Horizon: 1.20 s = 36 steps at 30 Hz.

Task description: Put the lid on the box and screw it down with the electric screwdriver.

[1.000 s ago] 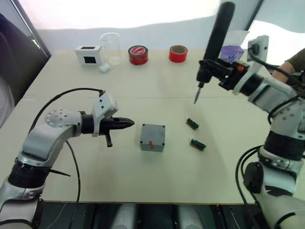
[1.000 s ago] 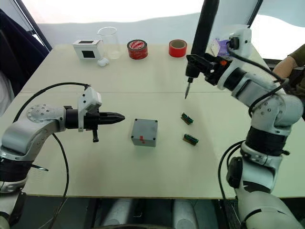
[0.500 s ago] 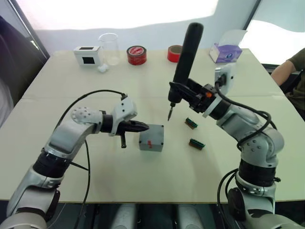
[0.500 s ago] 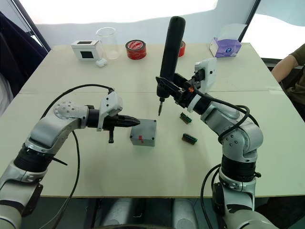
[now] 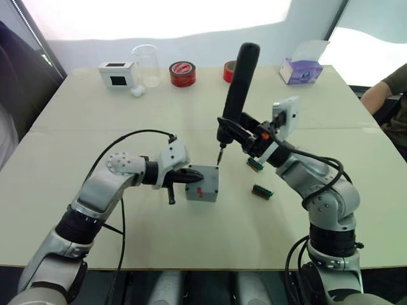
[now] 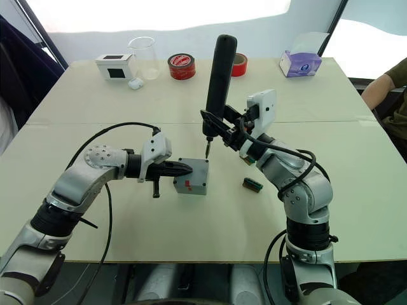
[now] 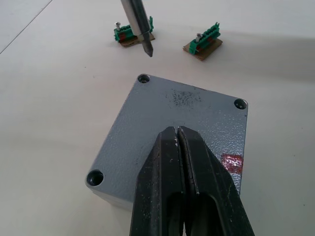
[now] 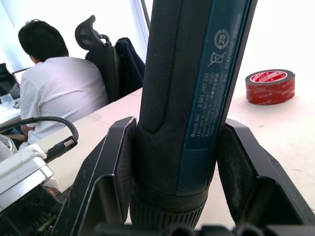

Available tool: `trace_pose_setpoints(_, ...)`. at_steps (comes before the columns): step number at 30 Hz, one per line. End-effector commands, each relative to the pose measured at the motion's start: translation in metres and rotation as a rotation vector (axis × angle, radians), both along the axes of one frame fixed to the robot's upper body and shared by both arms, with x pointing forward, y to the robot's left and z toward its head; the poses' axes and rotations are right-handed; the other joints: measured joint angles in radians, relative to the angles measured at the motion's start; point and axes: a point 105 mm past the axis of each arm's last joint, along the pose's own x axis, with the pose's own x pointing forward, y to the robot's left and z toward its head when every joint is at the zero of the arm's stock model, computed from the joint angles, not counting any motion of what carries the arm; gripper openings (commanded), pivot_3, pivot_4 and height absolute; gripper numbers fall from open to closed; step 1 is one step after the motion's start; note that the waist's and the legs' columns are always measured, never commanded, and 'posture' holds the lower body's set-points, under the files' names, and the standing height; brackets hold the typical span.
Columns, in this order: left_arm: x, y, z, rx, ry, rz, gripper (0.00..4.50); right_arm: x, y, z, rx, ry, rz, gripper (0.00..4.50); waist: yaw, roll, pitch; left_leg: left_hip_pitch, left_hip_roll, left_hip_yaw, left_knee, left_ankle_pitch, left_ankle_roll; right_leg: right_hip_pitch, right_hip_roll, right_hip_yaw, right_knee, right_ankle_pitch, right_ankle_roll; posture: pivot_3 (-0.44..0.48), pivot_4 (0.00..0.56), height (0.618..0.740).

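**Driver bit arrives over far-right corner screw; left gripper braces lid**

Table (image 5: 95,114): broad, pale, matte top. Since a second ago the right arm has swung in from the far right to the centre, and the left arm has reached right until it meets the box. Reading: approach is finished and fastening is about to begin.

Electric screwdriver (image 5: 237,86): long black cylinder with a finely textured grip, held nearly upright. The right gripper (image 8: 174,162) is clamped around its lower barrel, one finger on each side. Half a second ago the thin metal bit (image 7: 141,30) hung clear of the box; it now sits just above the far-right corner of the lid, apparently not yet seated in the screw hole (image 7: 143,78).

Box (image 6: 191,184): small square grey enclosure at table centre, cast-metal look, red mark on its near side. The lid (image 7: 177,115) is already on, flush, flat and faintly speckled, with recessed holes at the corners.

Left gripper (image 7: 178,135): black fingers pressed together, holding nothing, tips resting on the middle of the lid. Judged to be steadying the box against the driver's torque.

Two small green terminal blocks (image 5: 263,190) lie just right of the box. At the far edge stand red tape rolls (image 5: 183,73), a clear beaker (image 5: 147,63) and a white box (image 5: 119,74).
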Motion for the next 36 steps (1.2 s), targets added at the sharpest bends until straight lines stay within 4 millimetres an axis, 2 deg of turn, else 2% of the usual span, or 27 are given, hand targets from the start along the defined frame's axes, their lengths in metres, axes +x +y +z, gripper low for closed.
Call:
trace_pose_setpoints(1,-0.001,0.003,-0.001,0.005,0.005,0.013,0.00,-0.006,0.001,0.013,0.022,-0.084,-0.004,1.87,0.000,0.000,0.000,0.000,0.000,0.000,0.000,0.000,0.000,0.000,0.000,0.000,0.000,0.000,0.000,0.000,0.150,0.740)
trace_pose_setpoints(11,-0.001,0.001,0.001,0.005,0.002,0.018,0.00,0.000,0.002,0.005,0.016,-0.087,-0.032,1.87,0.000,0.000,0.000,0.000,0.000,0.000,0.000,0.000,0.000,0.000,0.000,0.000,0.000,0.000,0.000,0.000,0.150,0.740)
trace_pose_setpoints(24,-0.001,0.004,0.001,-0.001,0.002,0.035,0.00,0.002,0.008,-0.018,-0.074,-0.092,-0.022,1.87,0.000,0.000,0.000,0.001,0.000,0.000,0.000,0.000,0.000,0.000,0.000,0.000,0.000,0.000,0.000,0.000,0.150,0.740)
trace_pose_setpoints(30,-0.002,0.005,-0.001,0.004,0.004,0.040,0.00,-0.004,0.009,-0.037,-0.163,-0.097,0.008,1.87,0.001,-0.001,-0.001,0.002,0.000,0.000,0.000,0.000,0.000,0.002,0.000,0.000,0.000,0.000,0.000,0.000,0.150,0.740)
trace_pose_setpoints(36,-0.010,0.006,-0.013,0.043,0.039,0.019,0.00,-0.006,0.009,-0.057,-0.138,0.001,0.037,1.87,0.000,-0.003,-0.004,0.008,0.000,0.000,-0.001,0.000,0.001,0.007,0.000,0.000,-0.001,-0.001,-0.001,0.000,0.150,0.740)
